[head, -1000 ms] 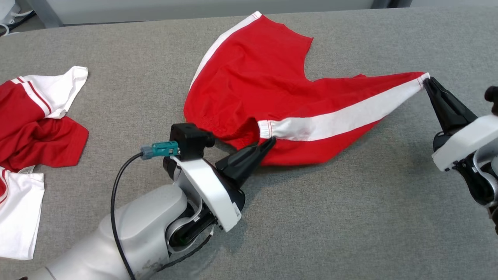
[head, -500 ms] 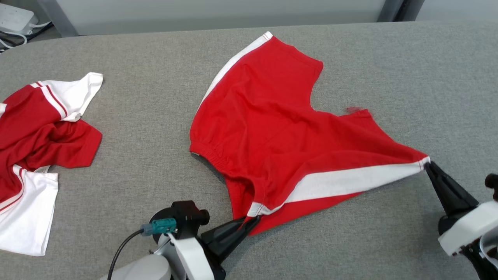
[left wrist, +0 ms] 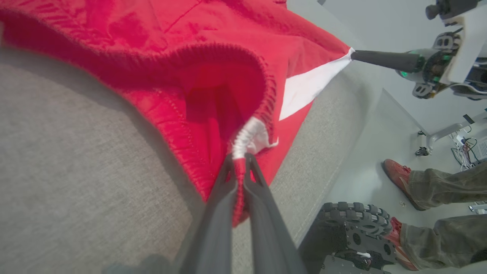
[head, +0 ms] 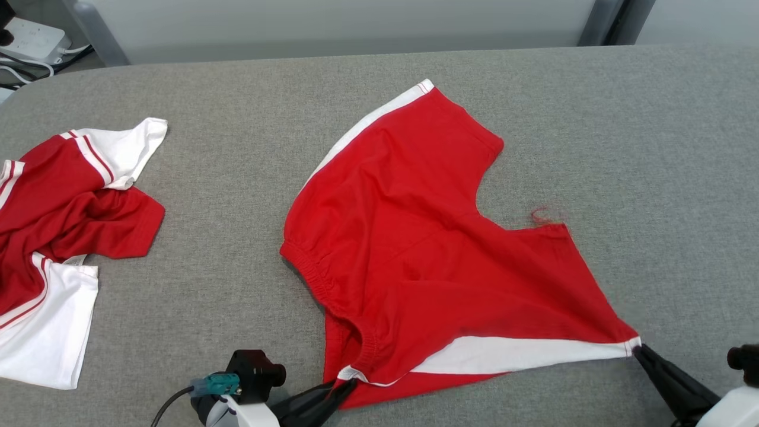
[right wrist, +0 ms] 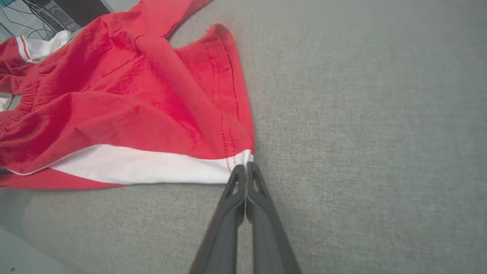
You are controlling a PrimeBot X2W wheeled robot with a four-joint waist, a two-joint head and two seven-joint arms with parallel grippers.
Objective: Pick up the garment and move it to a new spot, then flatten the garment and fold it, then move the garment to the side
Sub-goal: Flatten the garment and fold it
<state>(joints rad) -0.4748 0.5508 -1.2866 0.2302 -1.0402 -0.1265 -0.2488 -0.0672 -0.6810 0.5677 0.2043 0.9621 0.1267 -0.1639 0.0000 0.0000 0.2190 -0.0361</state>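
Garment: red shorts [head: 415, 255] with white side stripes, spread over the middle of the grey worktop [head: 652, 148]. The waistband faces left and one leg points to the far side.
Left claw [head: 350, 384]: at the near edge, fingers pressed together, pinching the white end of the waistband.
Right claw [head: 637, 351]: at the near right, fingers pressed together, pinching the hem corner of the near leg, where the white stripe ends.
Garment and claws: the near stripe runs slack between the two claws. The rest of the cloth lies beyond them on the worktop.
Step in hand: probably flattening the shorts at their new spot.
Next move: likely calls for setting both corners down, letting go without dragging the cloth, then taking fresh grips to fold.
Nearby: a crumpled red and white shirt [head: 59, 207] at far left, well apart.
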